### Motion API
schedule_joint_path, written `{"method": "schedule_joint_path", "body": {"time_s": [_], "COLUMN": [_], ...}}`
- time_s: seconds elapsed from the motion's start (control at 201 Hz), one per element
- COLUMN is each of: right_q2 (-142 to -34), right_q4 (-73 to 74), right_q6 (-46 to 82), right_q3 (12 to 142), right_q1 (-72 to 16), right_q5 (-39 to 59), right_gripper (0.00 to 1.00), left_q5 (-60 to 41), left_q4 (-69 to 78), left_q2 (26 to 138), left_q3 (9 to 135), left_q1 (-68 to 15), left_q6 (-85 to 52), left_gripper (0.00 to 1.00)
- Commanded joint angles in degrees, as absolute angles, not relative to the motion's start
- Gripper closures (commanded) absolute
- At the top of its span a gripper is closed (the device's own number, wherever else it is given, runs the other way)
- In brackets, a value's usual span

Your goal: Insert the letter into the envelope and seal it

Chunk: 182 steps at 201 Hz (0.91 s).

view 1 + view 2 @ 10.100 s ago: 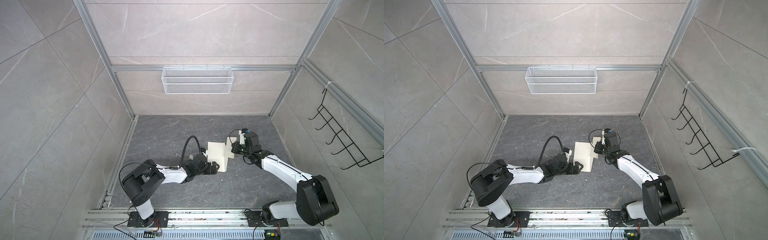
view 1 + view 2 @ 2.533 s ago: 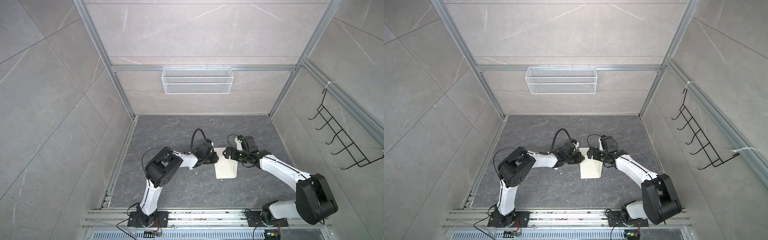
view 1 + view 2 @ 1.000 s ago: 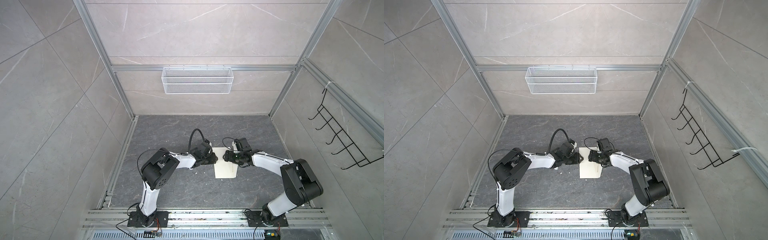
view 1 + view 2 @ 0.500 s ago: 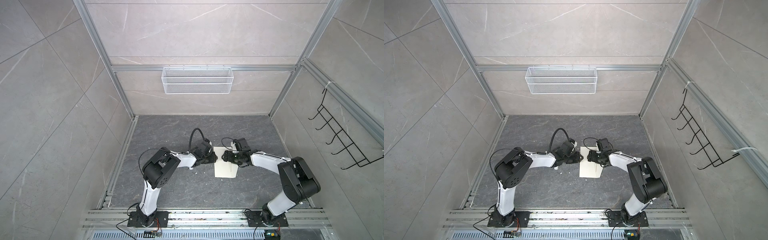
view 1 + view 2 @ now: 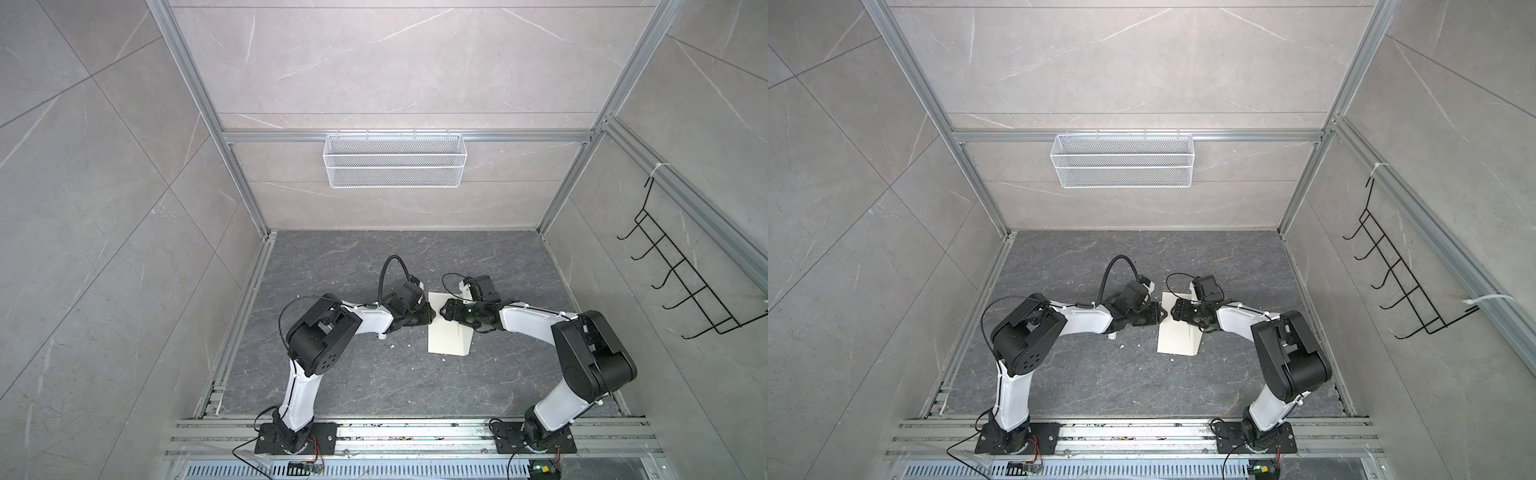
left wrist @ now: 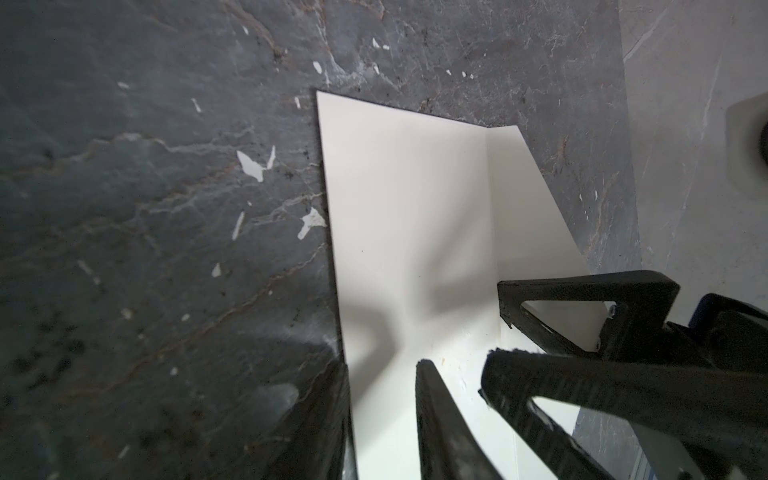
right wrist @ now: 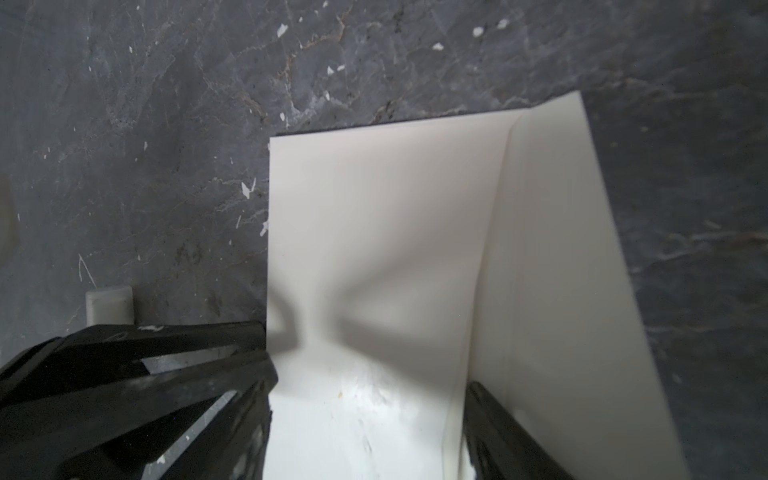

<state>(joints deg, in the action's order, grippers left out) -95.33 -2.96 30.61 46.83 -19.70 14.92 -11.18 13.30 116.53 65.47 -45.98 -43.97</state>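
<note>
The cream-white envelope point(image 5: 449, 338) point(image 5: 1177, 340) lies flat on the dark floor, with its flap point(image 6: 528, 216) point(image 7: 557, 270) raised along one long side. No part of the letter shows in any view. My left gripper point(image 5: 430, 326) point(image 6: 380, 365) is open a little at the envelope's far left corner, one finger over the paper and one at its edge. My right gripper point(image 5: 444, 311) point(image 7: 370, 380) is open wide across the envelope's far end, with one finger at the flap's crease. The two grippers almost touch.
A small white cylinder point(image 5: 380, 337) point(image 7: 109, 305) stands on the floor just left of the envelope, under my left forearm. White flecks dot the floor point(image 5: 374, 257). A wire basket point(image 5: 394, 166) hangs on the back wall and a black hook rack point(image 5: 685, 282) on the right wall.
Ten seconds ago the envelope was held up by my right gripper alone; now it lies flat. Over the last second both grippers have stayed at its far end with almost no movement.
</note>
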Motion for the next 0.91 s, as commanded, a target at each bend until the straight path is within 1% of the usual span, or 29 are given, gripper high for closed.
{"method": "schedule_joint_path", "body": {"time_s": [0.0, 0.438, 0.548, 0.662, 0.807, 0.901], "right_q2": [-97.25, -97.33, -95.36, -89.94, -79.85, -73.97], "right_q4": [-2.77, -1.21, -2.85, -7.07, -14.78, -19.25], "right_q6": [32.49, 34.37, 33.67, 31.65, 27.17, 24.48], "right_q3": [46.34, 45.87, 46.76, 48.45, 50.88, 51.72], "right_q1": [-19.83, -19.87, -19.87, -19.87, -19.84, -19.78], "right_q5": [17.48, 18.85, 18.52, 17.3, 11.55, 6.46], "right_gripper": [0.26, 0.27, 0.26, 0.2, 0.12, 0.11], "left_q5": [-12.97, -13.01, -12.1, -10.27, -6.18, -2.73], "left_q4": [13.1, 14.11, 12.78, 9.92, 5.08, 1.9], "left_q2": [117.77, 117.47, 115.45, 111.06, 103.19, 97.1], "left_q3": [66.18, 65.77, 66.24, 66.71, 66.0, 64.62], "left_q1": [-46.23, -46.24, -46.02, -45.49, -44.99, -44.8], "left_q6": [-44.56, -45.44, -43.61, -40.41, -34.84, -29.72], "left_gripper": [0.7, 0.68, 0.64, 0.56, 0.45, 0.37]}}
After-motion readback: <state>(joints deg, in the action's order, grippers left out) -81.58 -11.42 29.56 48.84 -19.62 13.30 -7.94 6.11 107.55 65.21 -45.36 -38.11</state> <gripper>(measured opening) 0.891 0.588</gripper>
